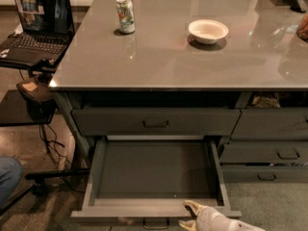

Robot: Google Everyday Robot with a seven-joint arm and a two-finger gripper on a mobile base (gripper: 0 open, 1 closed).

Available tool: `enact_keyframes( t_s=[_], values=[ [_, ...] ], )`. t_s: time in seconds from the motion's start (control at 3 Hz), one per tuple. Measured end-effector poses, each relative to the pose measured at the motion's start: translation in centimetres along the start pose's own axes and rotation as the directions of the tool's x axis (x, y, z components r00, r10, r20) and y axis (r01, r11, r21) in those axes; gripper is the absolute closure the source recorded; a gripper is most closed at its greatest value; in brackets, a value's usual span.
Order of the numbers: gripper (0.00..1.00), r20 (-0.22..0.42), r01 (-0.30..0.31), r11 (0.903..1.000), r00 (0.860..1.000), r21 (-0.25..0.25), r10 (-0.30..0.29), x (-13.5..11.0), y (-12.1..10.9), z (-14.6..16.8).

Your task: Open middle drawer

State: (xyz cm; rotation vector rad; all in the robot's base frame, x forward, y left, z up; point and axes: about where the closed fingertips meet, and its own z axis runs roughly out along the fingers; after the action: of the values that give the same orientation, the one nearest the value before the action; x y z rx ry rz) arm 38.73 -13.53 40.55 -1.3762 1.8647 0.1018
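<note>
- A grey surface (183, 61) seen from above and in front, with banks of grey drawers under it
- The middle drawer (154, 170) is on the left bank and is pulled well out toward the viewer, showing a shallow, plain grey tray inside
- Its small black loop handle (155, 223) sits at the centre of the drawer front, right at the bottom edge of the view
- Above it, the top drawer (202, 121) is closed, with a similar handle at its centre
- The robot's pale pincer (190, 215) reaches in from the lower right corner and sits at the front edge of the middle drawer, just to the right of the handle
- Its two fingers are spread apart: the upper finger (192, 207) lies over the top rim of the drawer front, and the other is lower down in front of it; whether they press on the panel cannot be told
- A drink can (125, 15) stands upright on the far left of the surface
- A white bowl (208, 31) sits to the right of the can, well apart from it
- More closed drawers (288, 153) fill the right bank
- An open laptop (41, 18) with a lit screen rests on a low stand to the left
- A knee in blue jeans (8, 177) shows at the lower left edge
</note>
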Motion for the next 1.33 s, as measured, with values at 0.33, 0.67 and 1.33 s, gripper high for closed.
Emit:
enact_keyframes(
  t_s=[0.33,0.67,1.33],
  values=[
    [1.00,0.000,0.000,1.0000,1.000,0.000,0.000,-0.36,-0.21,-0.37],
    [0.81,0.000,0.000,1.0000,1.000,0.000,0.000,-0.36,-0.21,-0.37],
    [0.35,0.000,0.000,1.0000,1.000,0.000,0.000,-0.36,-0.20,-0.37]
  ],
)
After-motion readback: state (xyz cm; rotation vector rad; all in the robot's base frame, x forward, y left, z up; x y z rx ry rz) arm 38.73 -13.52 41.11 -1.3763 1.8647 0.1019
